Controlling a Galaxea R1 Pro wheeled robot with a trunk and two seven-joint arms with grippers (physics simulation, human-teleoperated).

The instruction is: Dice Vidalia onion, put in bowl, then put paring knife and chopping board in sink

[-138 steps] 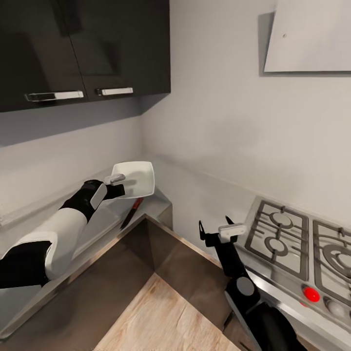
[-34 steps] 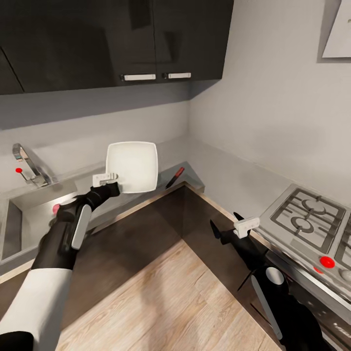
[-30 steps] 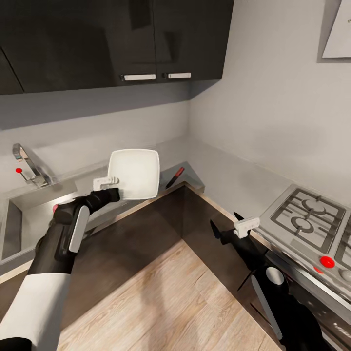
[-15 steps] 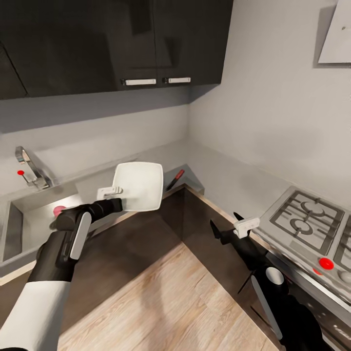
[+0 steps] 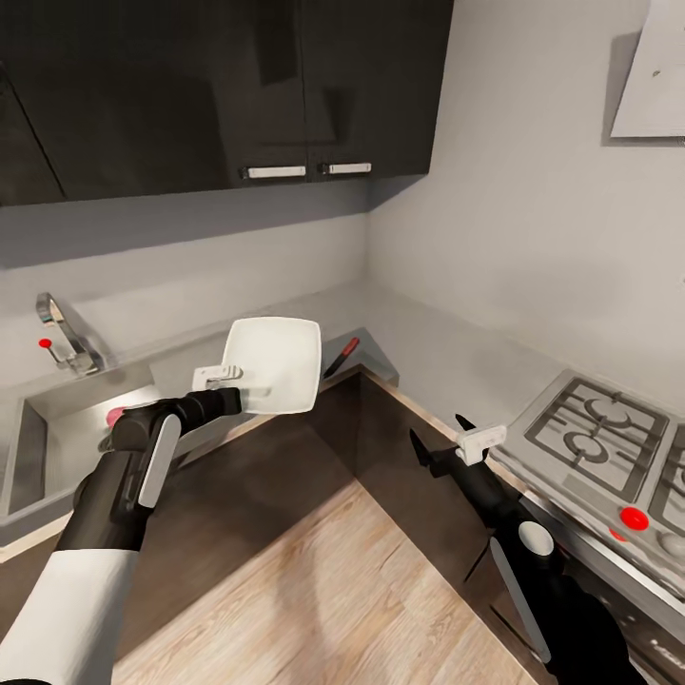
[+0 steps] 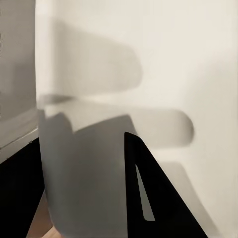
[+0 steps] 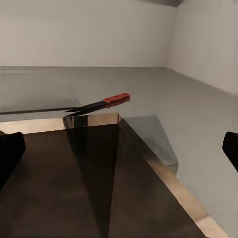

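Bowl held aloft over the countertop corner

Sink [image 5: 67, 428] with the onion [image 5: 114, 416] at left — left gripper [image 5: 225, 385] clamps the white bowl [image 5: 276, 363]; paring knife [image 5: 341, 355] lies beyond; right gripper [image 5: 445, 447] hangs spread wide, empty.

Vidalia onion [image 5: 114, 416] — half hidden behind left arm.

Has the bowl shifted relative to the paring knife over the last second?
Yes. The bowl, held by the left pincer, has dropped and edged toward the paring knife lying on the countertop.
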